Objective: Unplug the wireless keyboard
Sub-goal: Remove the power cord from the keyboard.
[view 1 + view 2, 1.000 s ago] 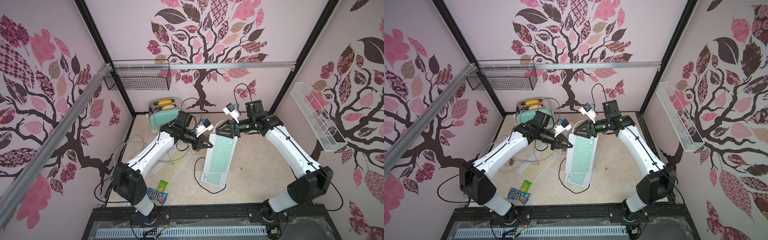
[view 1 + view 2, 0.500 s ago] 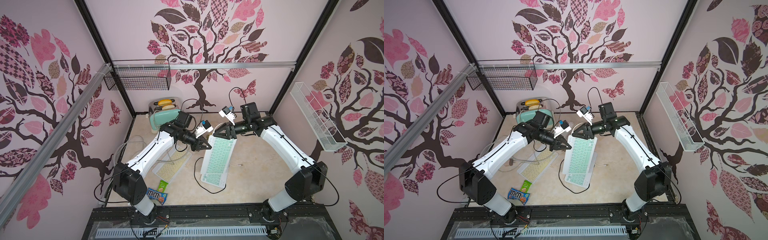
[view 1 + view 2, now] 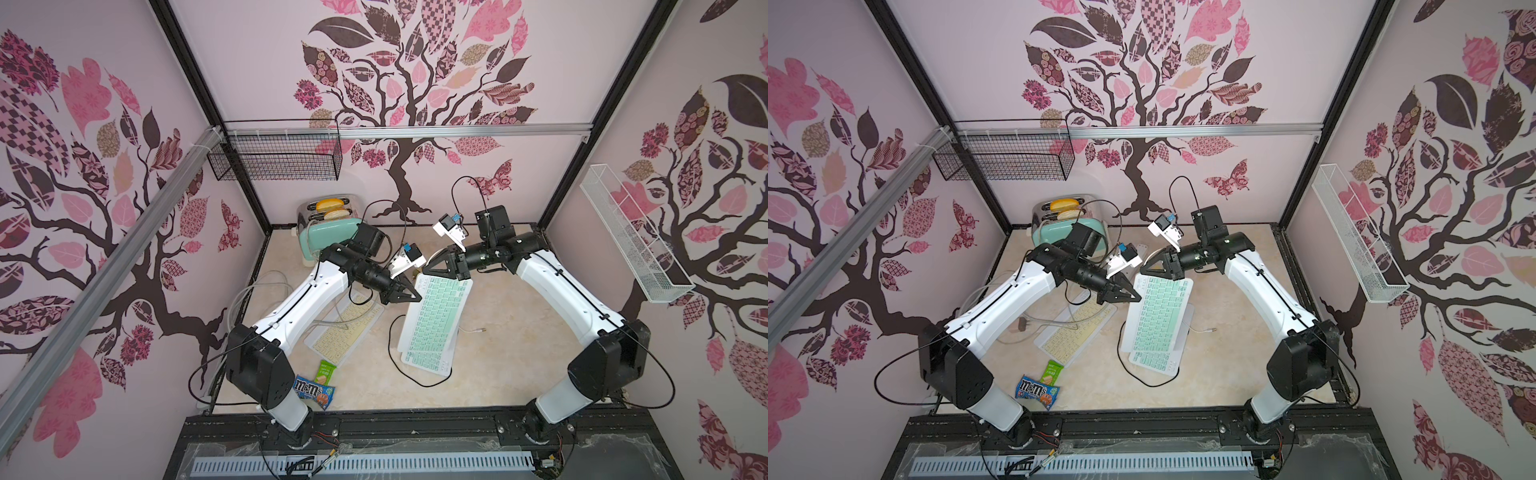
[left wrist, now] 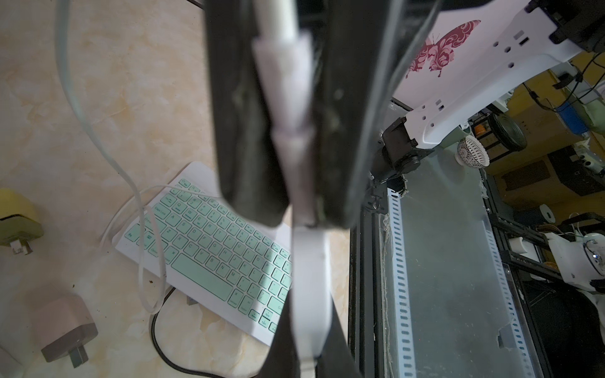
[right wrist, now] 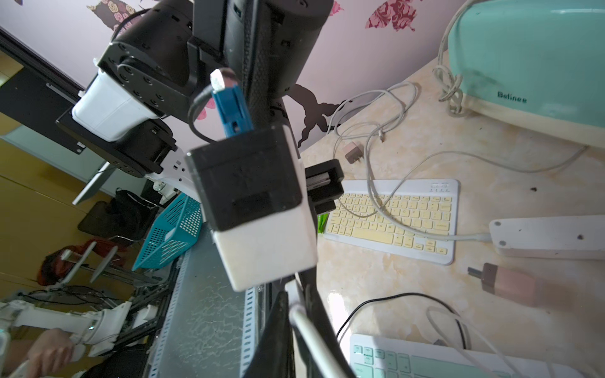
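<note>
Pink tree-patterned walls (image 3: 415, 83) box in a pale marbled worktop (image 3: 511, 365). The mint-keyed wireless keyboard (image 3: 436, 316) is held up over the middle of it, above a second mint-keyed one, its long axis running away from the robot, between the two arms. Both hands meet at its far left corner: the right hand (image 3: 428, 270) at the far end, the left hand (image 3: 415, 297) at the long left edge just nearer.

The left hand is pressed together on the keyboard's white edge, pinched between its jaws in the left wrist view. The right hand is pressed together too. A white cable end is between its jaws in the right wrist view. A black cable (image 3: 392, 349) loops round the lower keyboard's left side and near end. Which lead sits in the socket is hidden.

By my judgement the keyboard is a thin, light, stiff plastic slab that would skate on this smooth worktop. It needs pinning by its bare rim beside the socket, never by the keys. The plug is small and the cord limp, so the grip belongs on the plug's hard housing, pulled straight out of the socket. A tug on the cord would only drag the keyboard along.
</note>
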Tool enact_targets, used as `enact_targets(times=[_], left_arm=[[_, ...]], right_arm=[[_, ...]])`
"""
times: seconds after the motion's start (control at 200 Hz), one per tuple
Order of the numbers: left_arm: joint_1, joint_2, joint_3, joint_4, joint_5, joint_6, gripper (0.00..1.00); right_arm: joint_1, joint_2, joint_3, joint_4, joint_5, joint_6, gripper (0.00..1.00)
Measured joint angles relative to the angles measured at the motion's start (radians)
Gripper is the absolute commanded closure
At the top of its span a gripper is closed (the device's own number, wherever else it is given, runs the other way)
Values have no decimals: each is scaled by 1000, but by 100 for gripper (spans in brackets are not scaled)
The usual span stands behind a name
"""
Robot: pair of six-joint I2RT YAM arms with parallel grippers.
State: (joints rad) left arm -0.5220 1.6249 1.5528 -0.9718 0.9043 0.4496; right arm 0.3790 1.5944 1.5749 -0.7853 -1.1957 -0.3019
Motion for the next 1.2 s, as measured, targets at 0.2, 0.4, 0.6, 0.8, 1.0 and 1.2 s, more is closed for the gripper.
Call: enact_targets(times=[0.2, 0.4, 0.6, 0.8, 1.0, 1.2], left_arm=[[6, 5, 6, -9, 0, 9, 100], [9, 6, 6, -30, -18, 15, 100], [14, 6, 6, -30, -21, 28, 100], [21, 0, -4, -4, -21, 29, 100], [23, -11, -21, 30, -20, 25, 100], [24, -23, -42, 63, -20, 18, 100]], right_arm=[[0, -1, -24, 60, -17, 34, 100], [0, -19, -98, 183, -31, 105, 100], [0, -25, -114, 247, -29, 164, 100], [-3, -32, -127, 309, -8, 237, 100], [-5, -46, -154, 380, -4, 311, 100], [-6, -51, -172, 436, -3, 372, 100]])
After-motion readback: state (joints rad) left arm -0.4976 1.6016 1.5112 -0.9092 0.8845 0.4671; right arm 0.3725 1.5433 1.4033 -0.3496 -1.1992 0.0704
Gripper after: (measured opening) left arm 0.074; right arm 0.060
